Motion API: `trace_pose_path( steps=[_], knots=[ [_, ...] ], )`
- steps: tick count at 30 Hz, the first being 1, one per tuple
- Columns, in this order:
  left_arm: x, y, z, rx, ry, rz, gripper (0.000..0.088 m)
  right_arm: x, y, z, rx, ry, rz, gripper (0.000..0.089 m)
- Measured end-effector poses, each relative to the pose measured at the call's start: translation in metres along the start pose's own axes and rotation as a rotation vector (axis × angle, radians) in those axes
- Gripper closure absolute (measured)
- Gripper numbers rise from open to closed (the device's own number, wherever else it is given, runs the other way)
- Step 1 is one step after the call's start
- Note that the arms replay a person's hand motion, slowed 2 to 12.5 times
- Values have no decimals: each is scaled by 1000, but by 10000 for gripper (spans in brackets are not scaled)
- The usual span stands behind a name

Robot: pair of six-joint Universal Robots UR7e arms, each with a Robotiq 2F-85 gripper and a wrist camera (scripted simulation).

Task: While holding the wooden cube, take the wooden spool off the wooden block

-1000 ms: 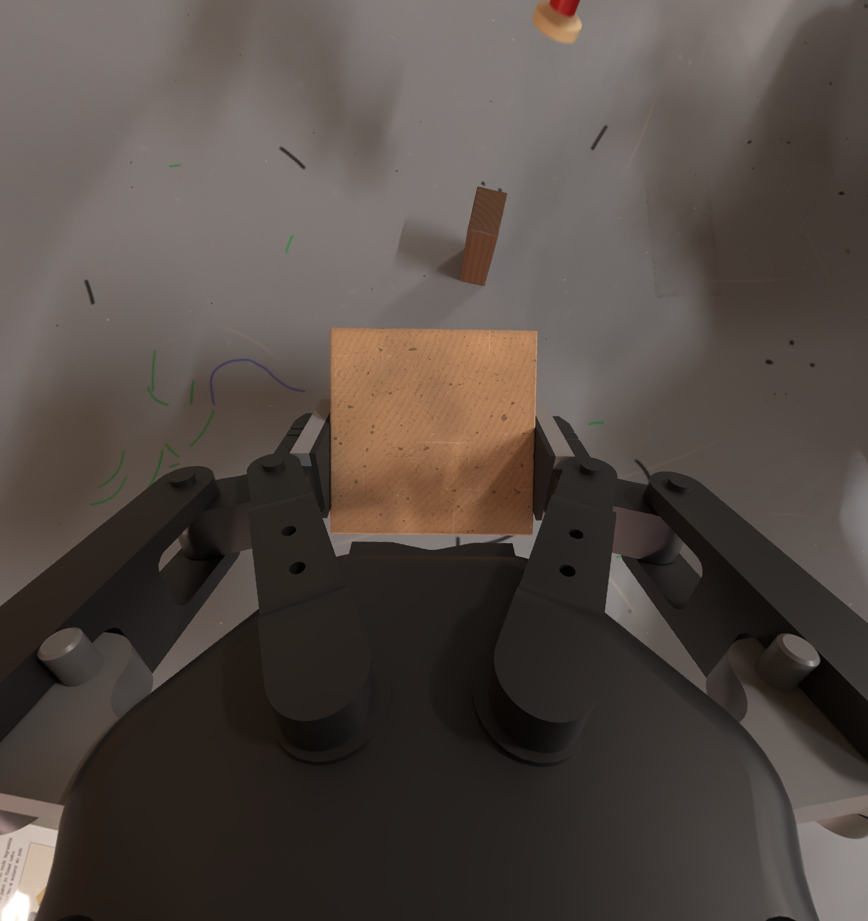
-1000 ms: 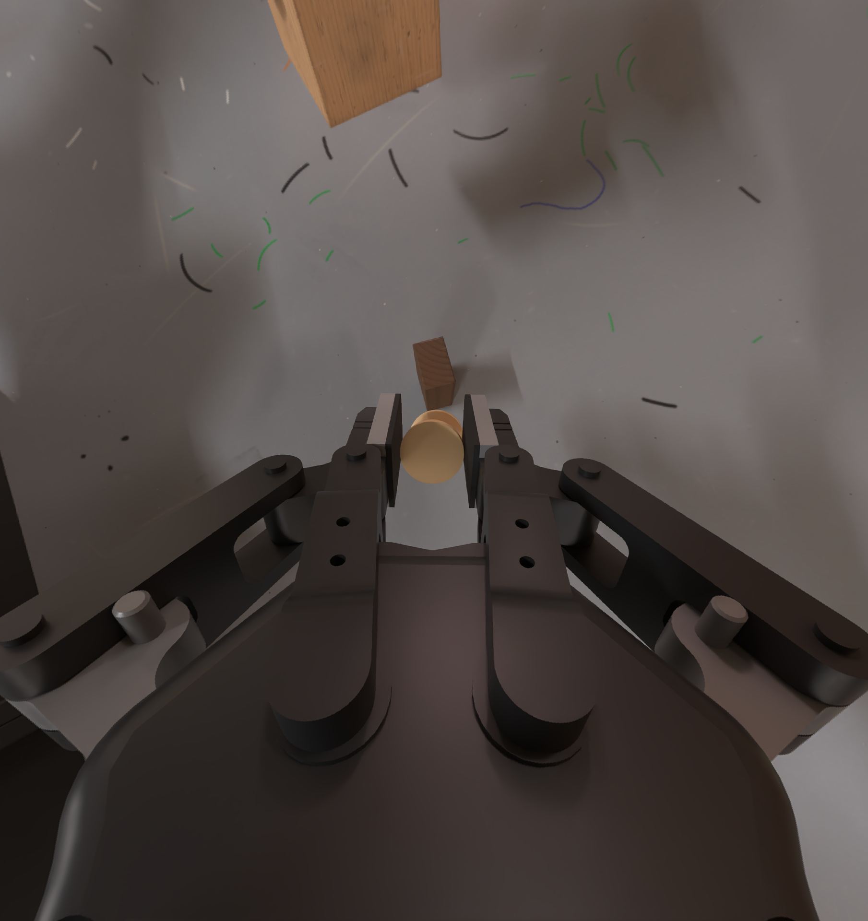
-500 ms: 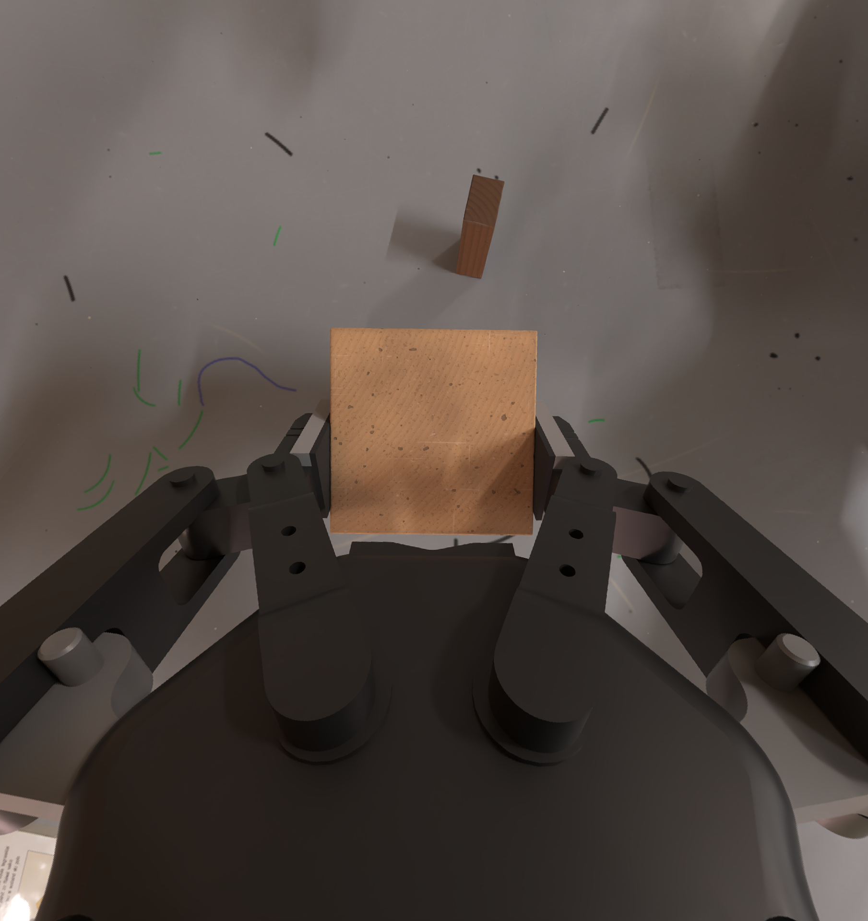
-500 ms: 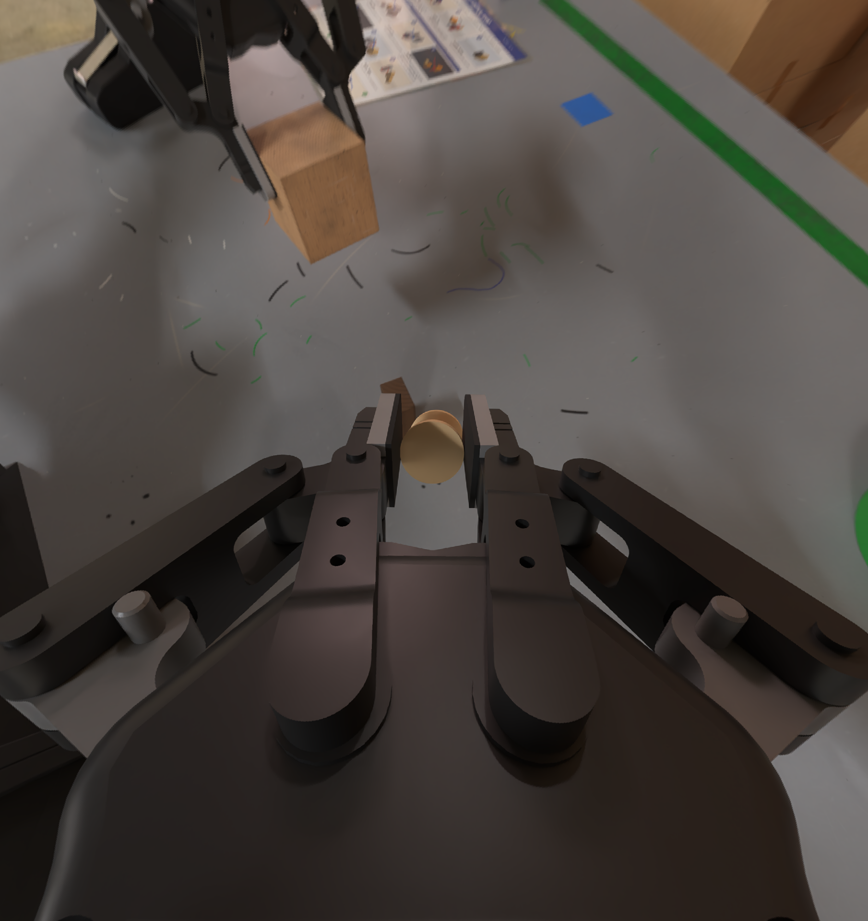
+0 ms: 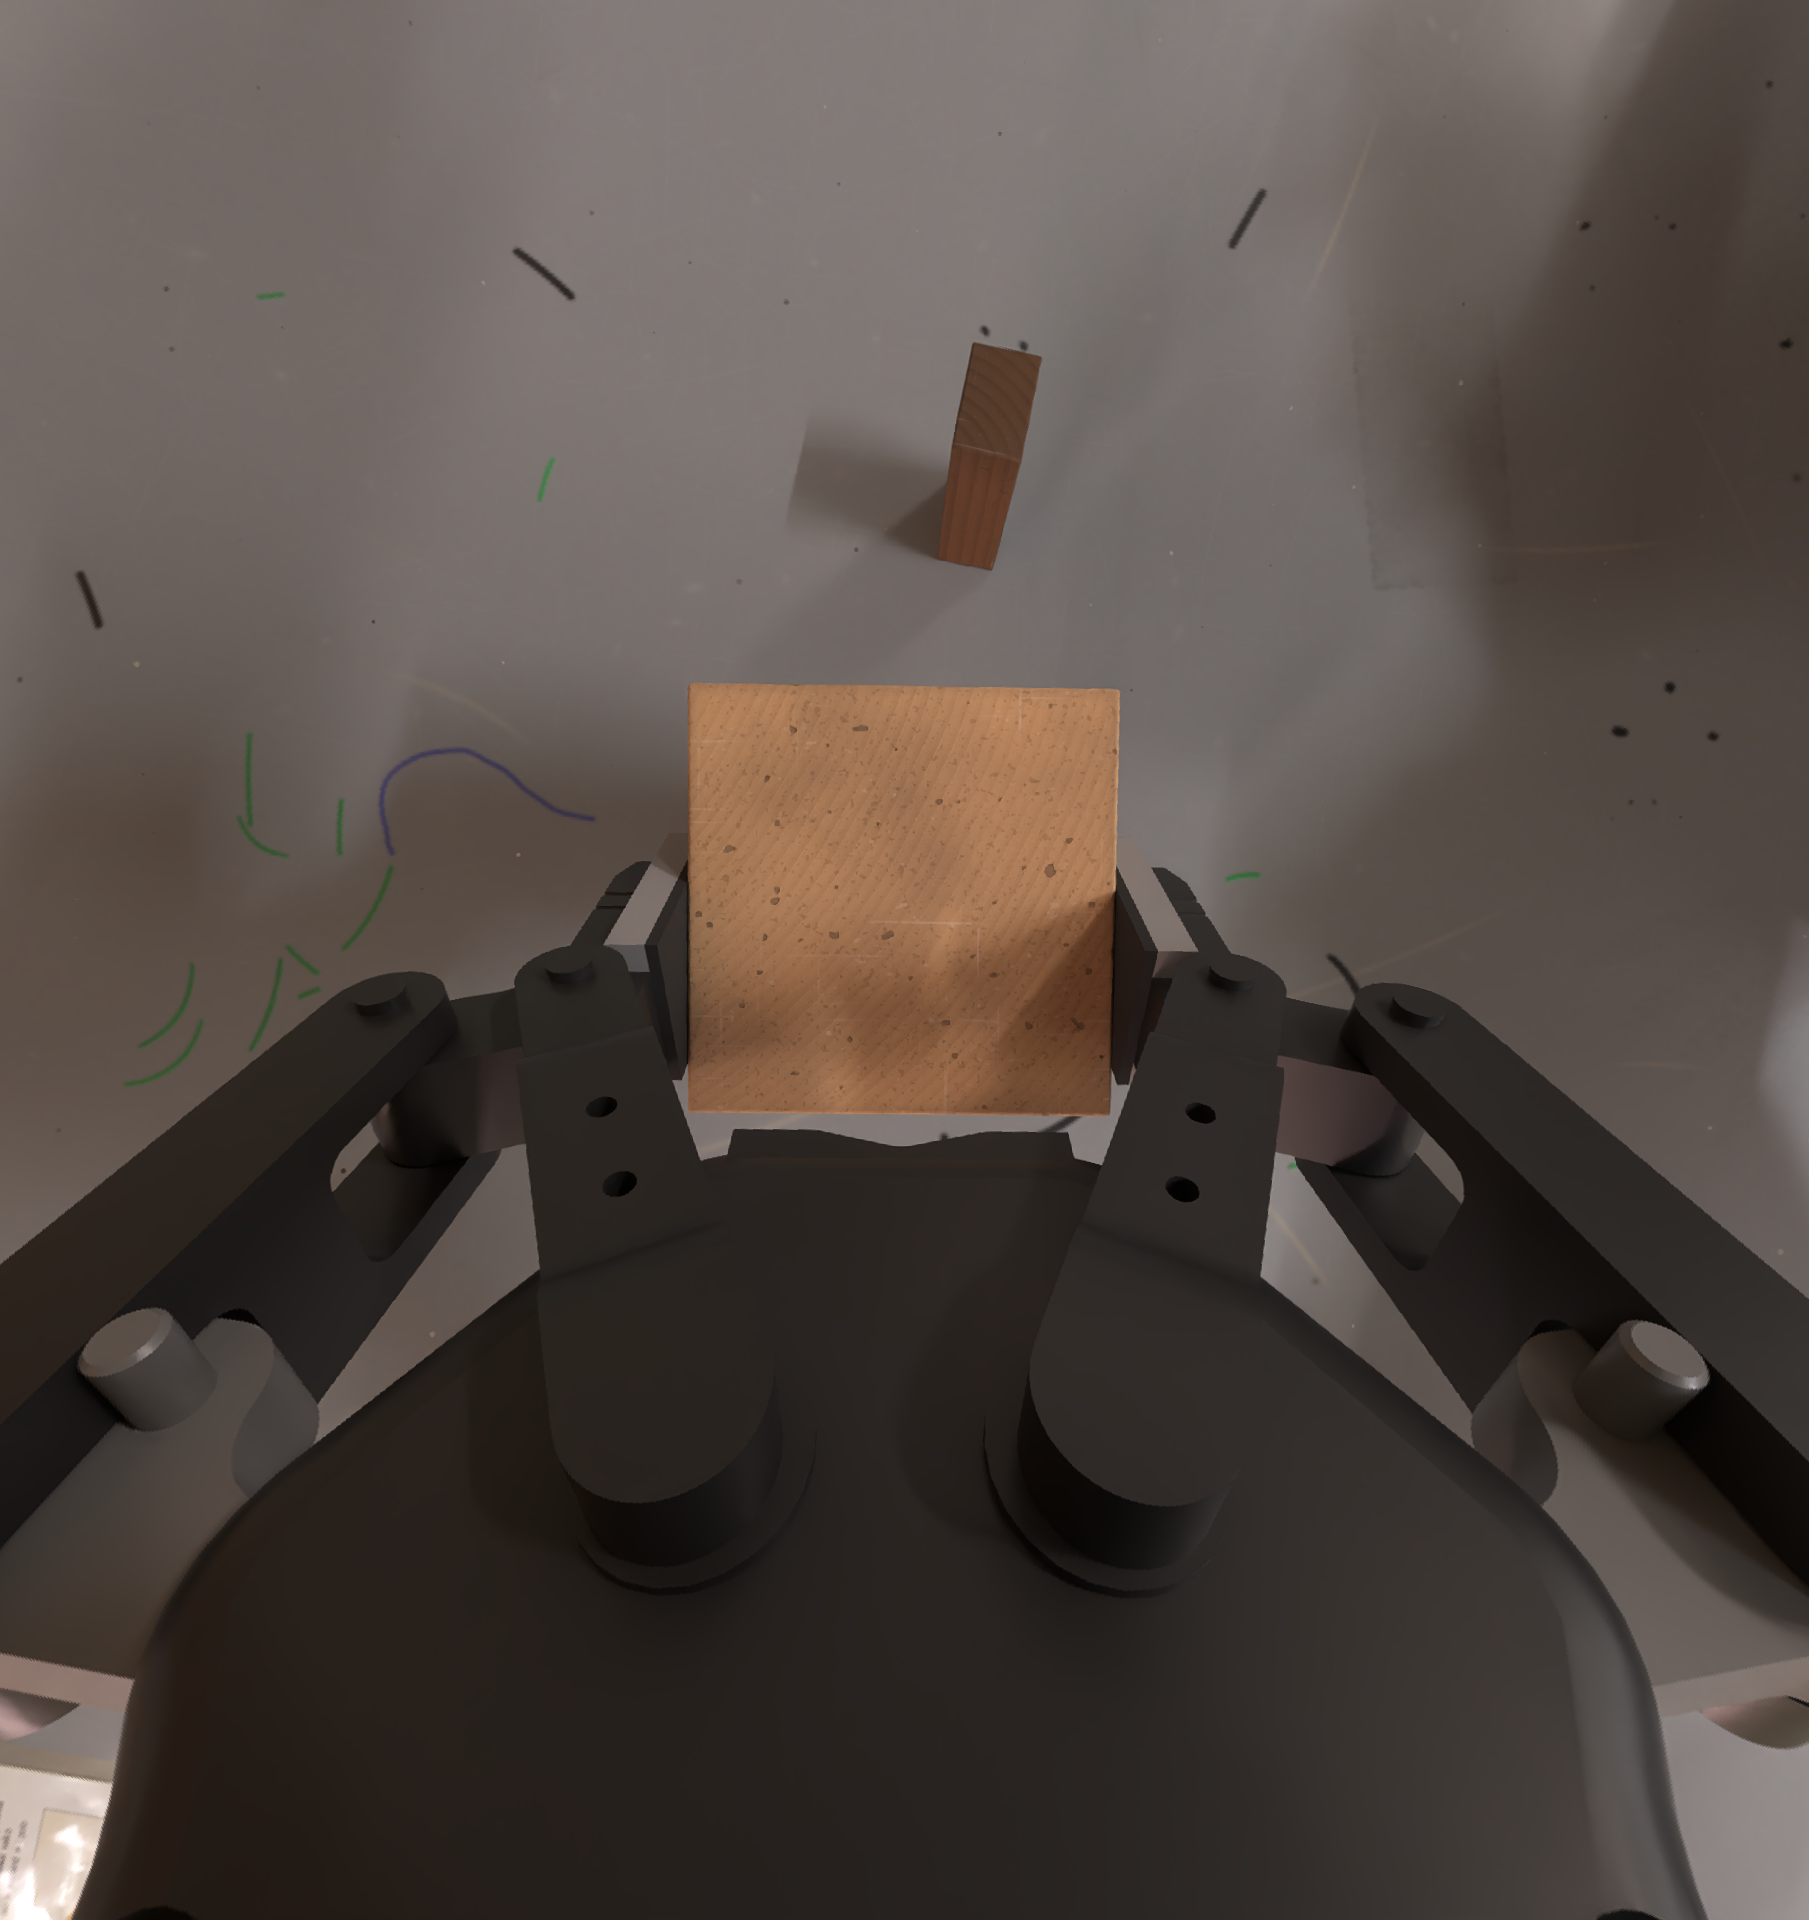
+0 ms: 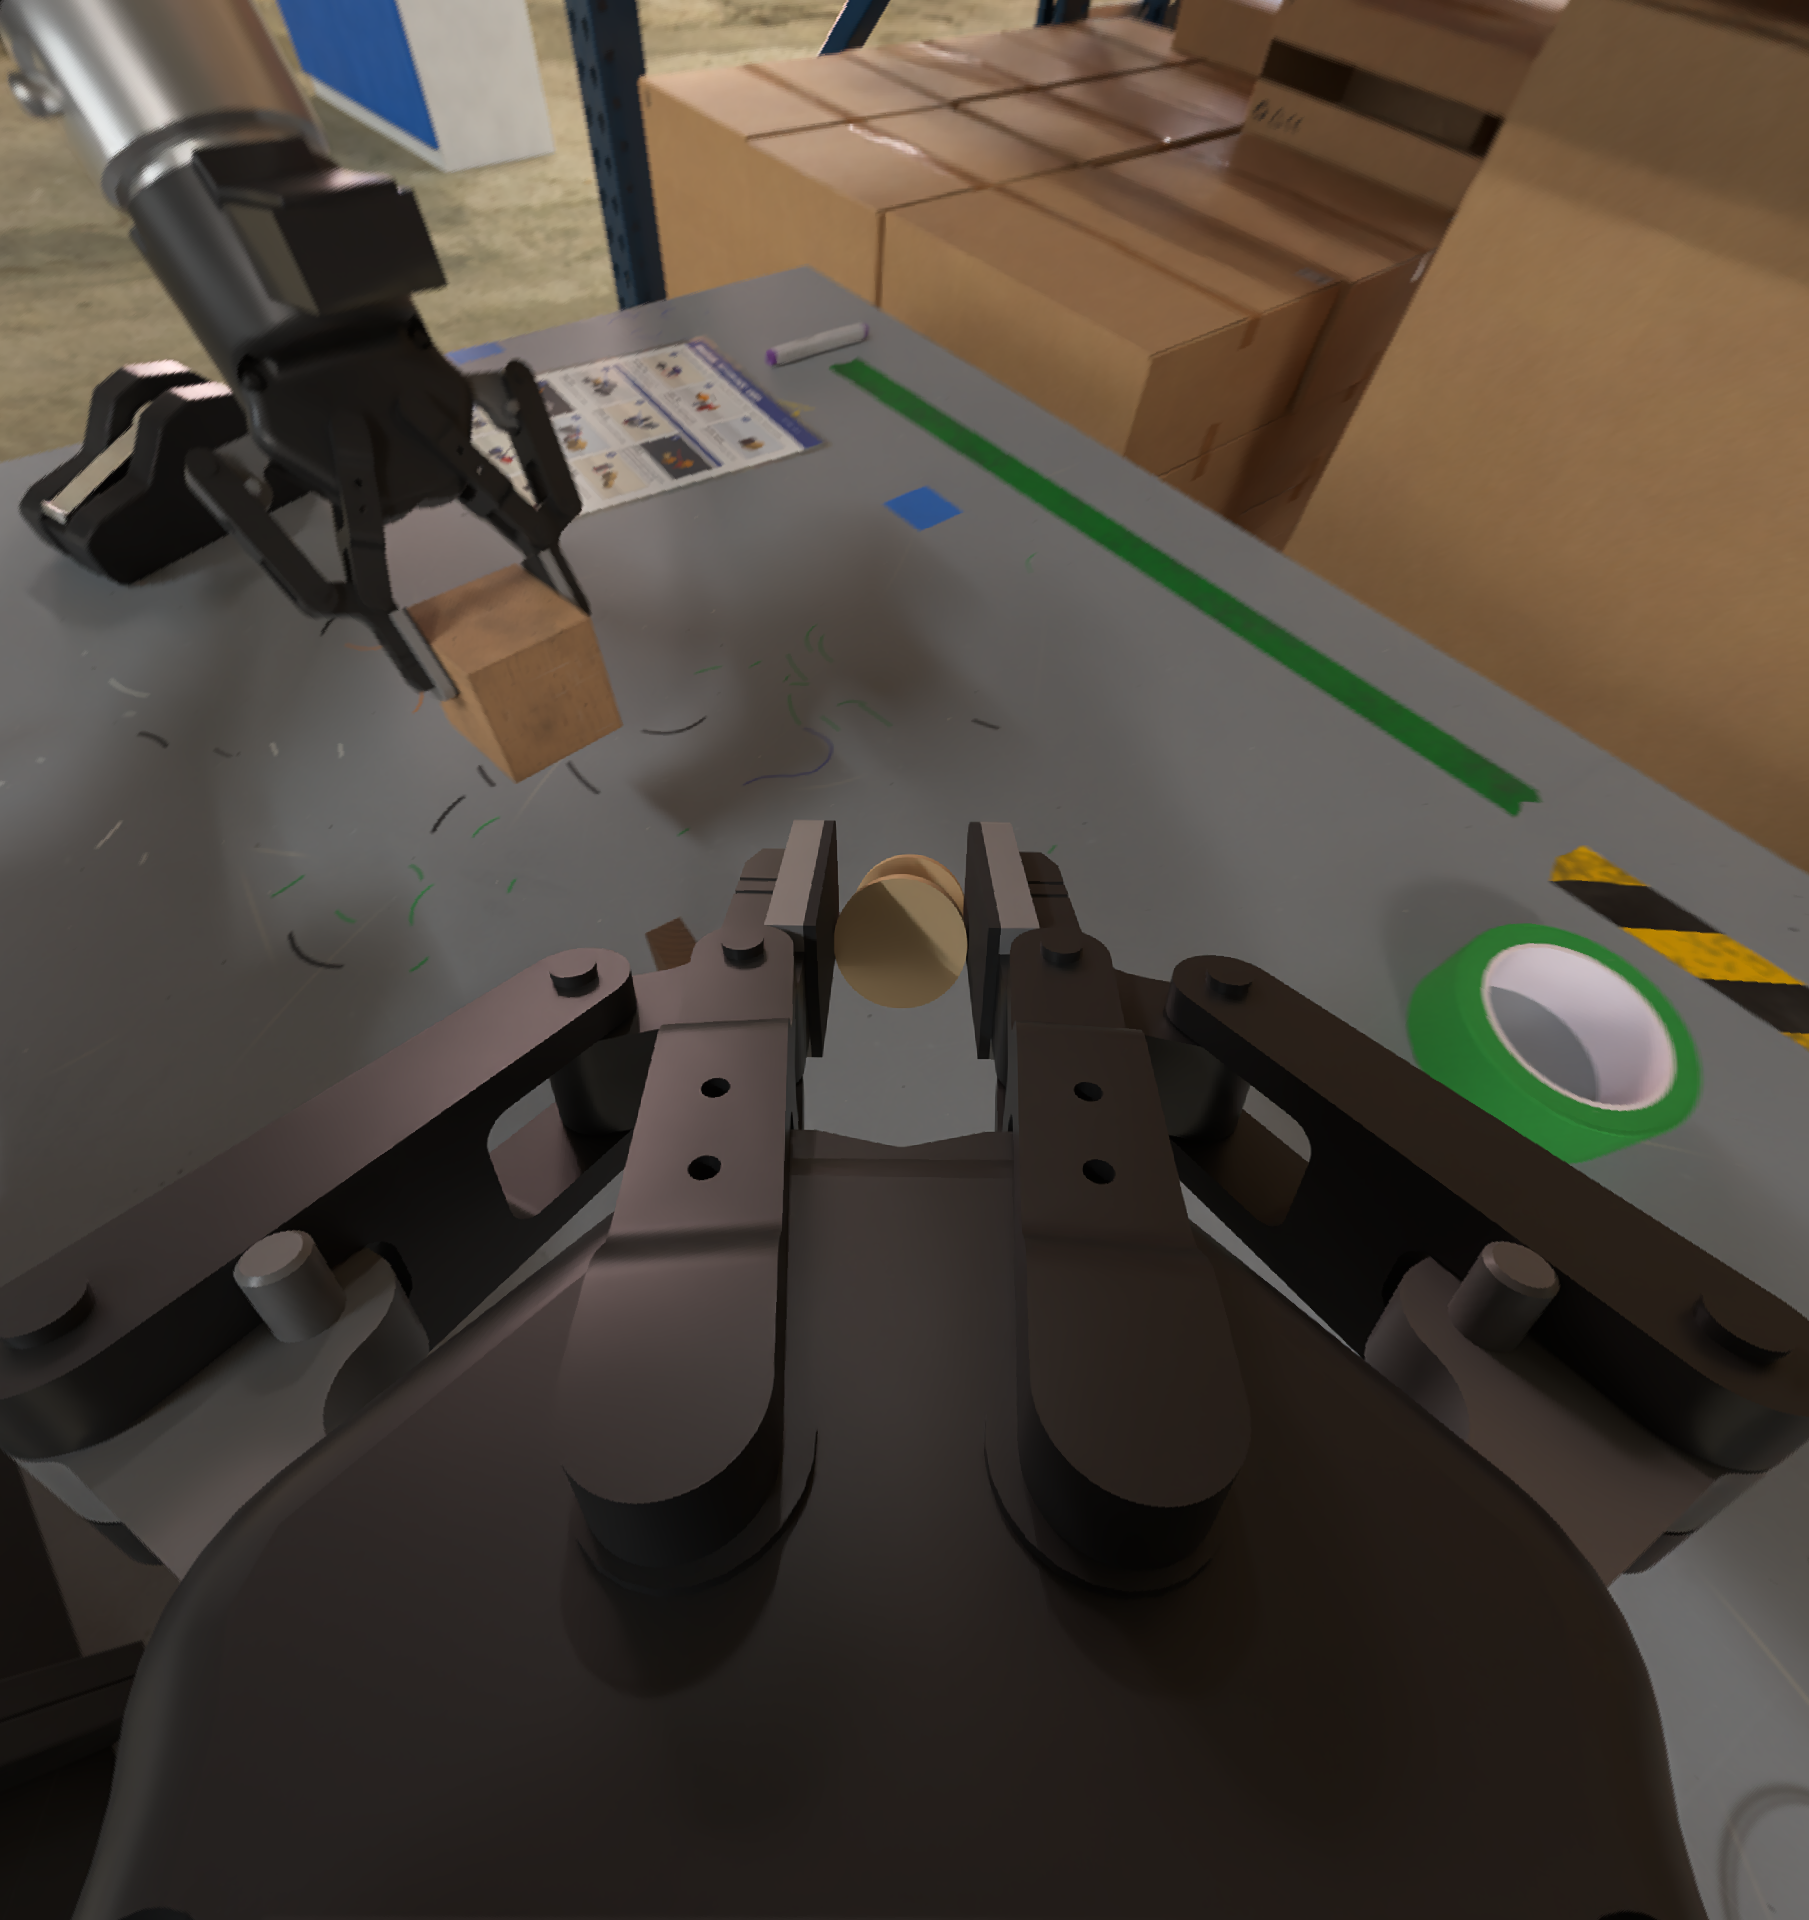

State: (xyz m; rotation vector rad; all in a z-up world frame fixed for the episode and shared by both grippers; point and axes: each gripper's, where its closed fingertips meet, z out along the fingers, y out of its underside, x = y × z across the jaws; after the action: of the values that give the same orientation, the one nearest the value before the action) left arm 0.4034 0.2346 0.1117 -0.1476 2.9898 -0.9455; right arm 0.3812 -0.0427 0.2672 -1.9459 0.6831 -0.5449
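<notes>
Warehouse work area: grey desk (image 6: 1139, 665) marked with green tape line (image 6: 1170, 582) and hazard striping (image 6: 1710, 956); stacked cardboard boxes (image 6: 1087, 208), blue racking upright (image 6: 619, 145), bare concrete floor (image 6: 6, 312) beyond.

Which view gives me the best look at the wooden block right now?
The left wrist view: the block stands upright on the table, unobstructed, beyond the cube, with nothing on top. In the right wrist view only a brown corner peeks out beside the right gripper, which holds the spool.

Right gripper (image 6: 901, 914) carried wooden spool (image 6: 901, 932) upward.
</notes>
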Motion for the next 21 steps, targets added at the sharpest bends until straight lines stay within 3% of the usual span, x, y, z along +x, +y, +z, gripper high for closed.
trace_pose_path(
  steps=[10, 21],
  knots=[
    [1, 1, 6, -21, 7, 2, 281, 41, -22, -39, 76, 163, 3, 671],
    [0, 4, 11, -42, 8, -3, 281, 86, -35, -80, 173, 335, 61, 671]
  ],
)
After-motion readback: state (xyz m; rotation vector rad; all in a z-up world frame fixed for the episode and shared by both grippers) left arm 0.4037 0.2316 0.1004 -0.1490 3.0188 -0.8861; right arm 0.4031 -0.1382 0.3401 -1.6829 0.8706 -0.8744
